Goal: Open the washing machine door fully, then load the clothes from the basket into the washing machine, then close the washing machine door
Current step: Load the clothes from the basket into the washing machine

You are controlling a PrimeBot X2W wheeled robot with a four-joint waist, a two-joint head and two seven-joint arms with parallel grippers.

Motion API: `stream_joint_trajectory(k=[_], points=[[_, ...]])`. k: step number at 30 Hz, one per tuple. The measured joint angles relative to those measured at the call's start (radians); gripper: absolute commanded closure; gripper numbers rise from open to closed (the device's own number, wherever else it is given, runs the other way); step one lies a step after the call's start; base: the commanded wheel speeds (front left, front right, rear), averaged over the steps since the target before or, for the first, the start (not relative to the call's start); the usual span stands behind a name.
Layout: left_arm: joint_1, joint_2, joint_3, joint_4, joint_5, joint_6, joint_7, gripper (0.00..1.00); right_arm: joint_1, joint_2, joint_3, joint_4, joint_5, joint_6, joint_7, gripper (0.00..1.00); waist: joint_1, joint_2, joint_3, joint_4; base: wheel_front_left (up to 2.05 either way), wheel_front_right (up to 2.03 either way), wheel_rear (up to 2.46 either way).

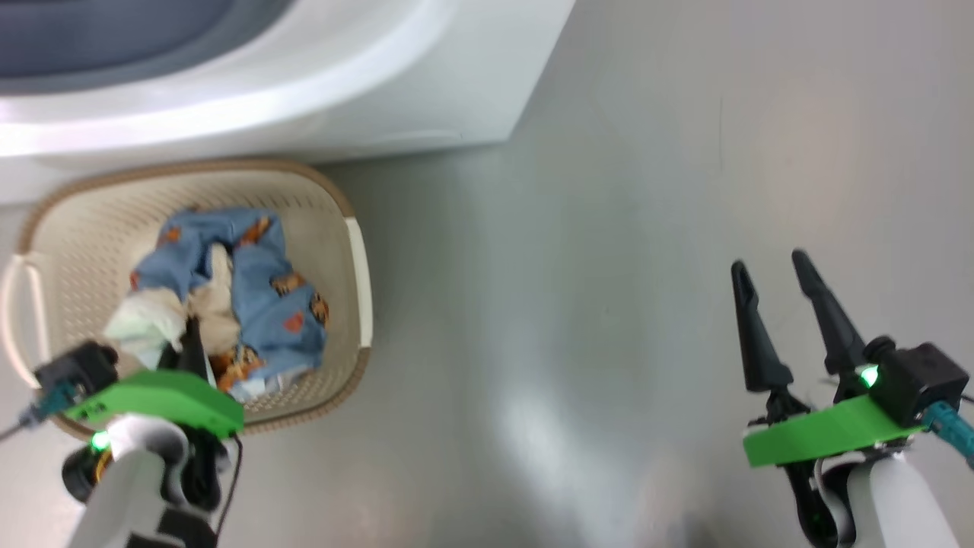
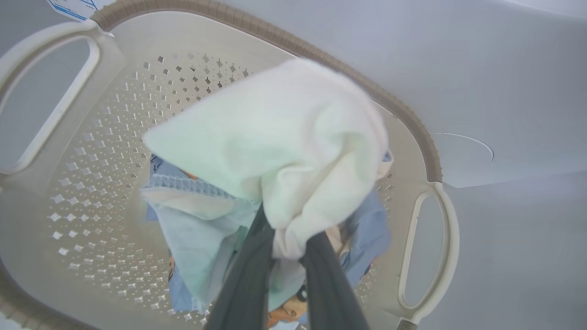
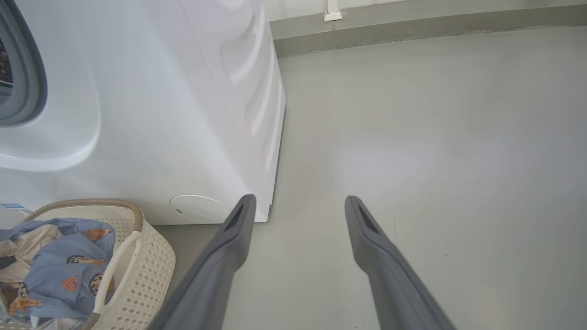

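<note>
The cream basket (image 1: 335, 190) stands on the floor against the white washing machine (image 1: 380, 84). In it lie the clothes (image 1: 259, 289), blue printed fabric with white cloth. My left gripper (image 1: 189, 339) reaches into the basket's near side. The left wrist view shows the left gripper (image 2: 290, 229) shut on a fold of the white cloth (image 2: 284, 146), bunched above the basket (image 2: 321, 50) bottom. My right gripper (image 1: 768, 262) is open over bare floor, far right of the basket. The washing machine door is out of view; the grey gasket (image 3: 27, 68) shows.
The right wrist view has the right gripper (image 3: 299, 200) beside the washing machine's (image 3: 160, 114) front corner, with the basket (image 3: 151, 266) and clothes (image 3: 59, 270) at lower left. Grey floor (image 3: 435, 137) stretches right to a wall skirting (image 3: 412, 27). A round flap (image 3: 197, 208) sits low on the washer.
</note>
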Motion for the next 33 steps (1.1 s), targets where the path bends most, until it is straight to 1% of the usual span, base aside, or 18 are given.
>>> stream_joint_trajectory(k=[7,12,21,27,30,33], points=[[0.180,-0.044,0.095,-0.156,0.116,0.000,0.000,1.00,0.084,0.009,0.007,0.030,-0.016,0.000,0.000,0.00,0.0000,0.0000,-0.149,0.021,0.00,0.00,0.00],[0.296,-0.072,0.137,-0.266,0.187,0.000,0.000,1.00,0.145,0.013,0.015,0.045,-0.036,0.000,0.000,0.00,0.0000,0.0000,-0.258,0.038,0.00,0.00,0.00],[0.488,-0.087,0.135,-0.444,0.288,0.000,0.000,1.00,0.261,0.016,0.030,0.058,-0.044,0.000,0.000,0.00,0.0000,0.0000,-0.447,0.083,0.00,0.00,0.00],[0.601,-0.087,0.146,-0.556,0.327,0.000,0.000,1.00,0.311,0.016,0.047,0.060,-0.052,0.000,0.000,0.00,0.0000,0.0000,-0.558,0.116,0.00,0.00,0.00],[0.658,-0.086,0.144,-0.603,0.330,0.001,0.000,1.00,0.331,0.018,0.054,0.059,-0.053,0.000,0.000,0.00,0.0000,0.0000,-0.606,0.130,0.00,0.00,0.00],[0.694,-0.086,0.131,-0.641,0.328,0.011,0.000,1.00,0.342,0.018,0.054,0.056,-0.060,0.000,0.000,0.00,0.0000,0.0000,-0.644,0.143,0.00,0.00,0.00]])
